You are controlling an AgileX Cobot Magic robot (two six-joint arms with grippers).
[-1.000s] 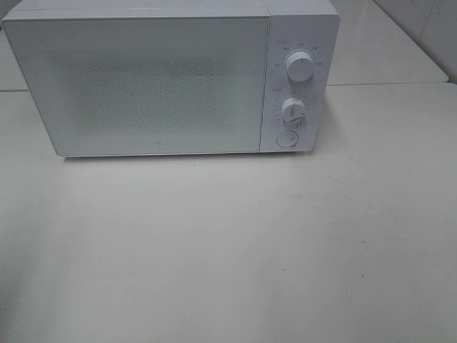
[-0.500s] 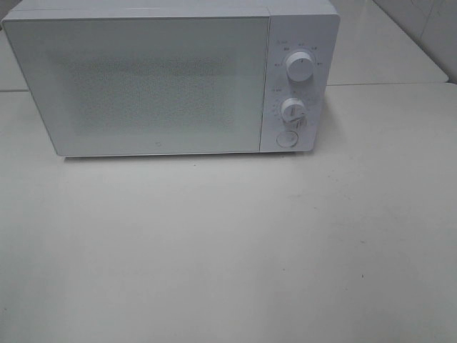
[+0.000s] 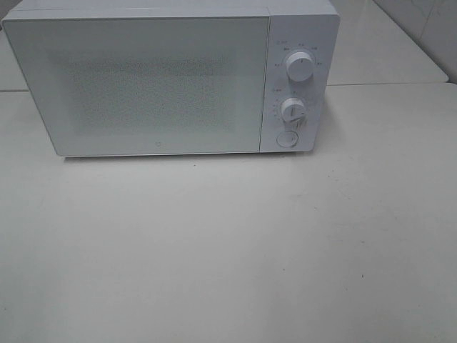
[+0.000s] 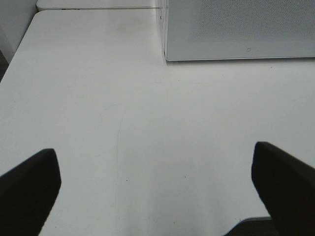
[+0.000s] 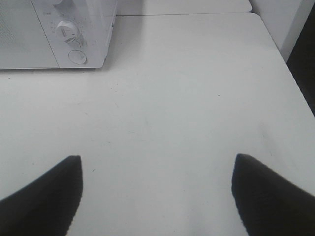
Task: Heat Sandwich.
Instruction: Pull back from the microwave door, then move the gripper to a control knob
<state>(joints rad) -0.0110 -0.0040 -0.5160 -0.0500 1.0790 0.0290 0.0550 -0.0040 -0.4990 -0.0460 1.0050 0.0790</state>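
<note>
Both left pincer (image 4: pixel 155 164) and right pincer (image 5: pixel 156 164) agape, empty.

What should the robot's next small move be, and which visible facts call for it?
Probably move the right hand toward the round button under the two dials of the microwave, likely the door release. The door is shut, no sandwich shows in any view, and the left hand too hangs open and empty above the table; the right is on the control-panel side.
</note>
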